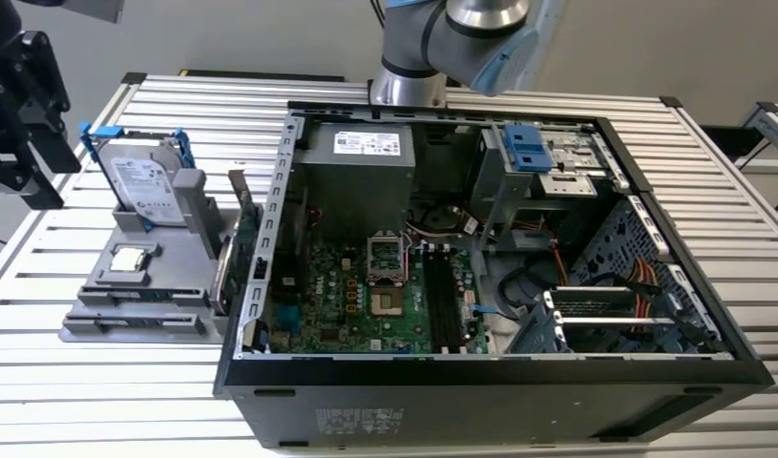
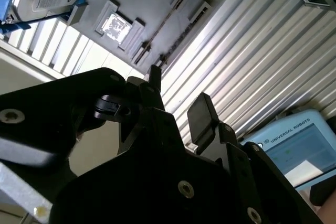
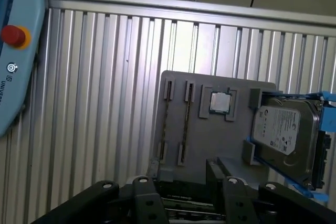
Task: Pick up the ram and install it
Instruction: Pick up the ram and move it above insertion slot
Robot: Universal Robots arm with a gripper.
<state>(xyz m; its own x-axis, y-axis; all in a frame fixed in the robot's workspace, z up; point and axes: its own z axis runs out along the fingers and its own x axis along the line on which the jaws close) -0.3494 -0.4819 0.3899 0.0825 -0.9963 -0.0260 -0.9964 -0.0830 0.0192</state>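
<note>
Exterior view: slatted metal table, open PC case taking the middle, grey holder near the table's edge on the exterior view's left, bare slats around it. First wrist view: tool gaping wide, gripping nothing, ram standing on edge in the holder, well below the fingertips, not touching. Second wrist view agrees.

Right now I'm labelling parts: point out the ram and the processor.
ram (image 3: pixel 187 124): first wrist view, middle of its visible edge.
processor (image 3: pixel 219 102): first wrist view, centre of its lid.
</note>
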